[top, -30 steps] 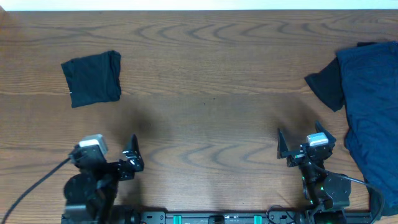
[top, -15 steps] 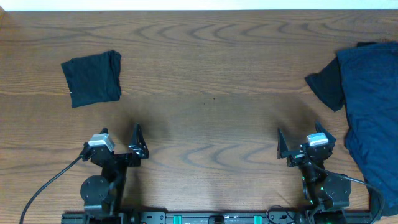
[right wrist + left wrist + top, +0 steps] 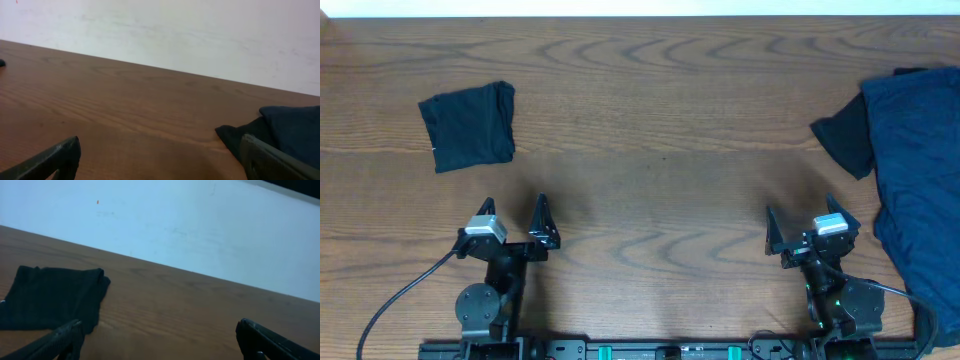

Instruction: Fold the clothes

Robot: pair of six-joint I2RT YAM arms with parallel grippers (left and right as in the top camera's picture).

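Observation:
A small folded dark garment [image 3: 468, 126] lies at the far left of the table; the left wrist view shows it as a dark square [image 3: 50, 297] just beyond the left finger. A loose pile of navy clothes [image 3: 915, 170] covers the right edge, with a darker sleeve [image 3: 845, 140] poking out toward the middle. In the right wrist view that sleeve [image 3: 240, 135] sits beside the right finger. My left gripper [image 3: 514, 205] [image 3: 159, 327] and right gripper [image 3: 800, 210] [image 3: 160, 142] both stand open near the front edge, over bare wood, holding nothing.
The wooden table [image 3: 660, 150] runs wide between the two cloth heaps. A pale wall [image 3: 200, 225] rises behind its far edge. The arm bases and a cable [image 3: 390, 300] sit along the front edge.
The left arm has moved forward and turned until its fingers point straight up the table. The right arm and the clothes have not moved.

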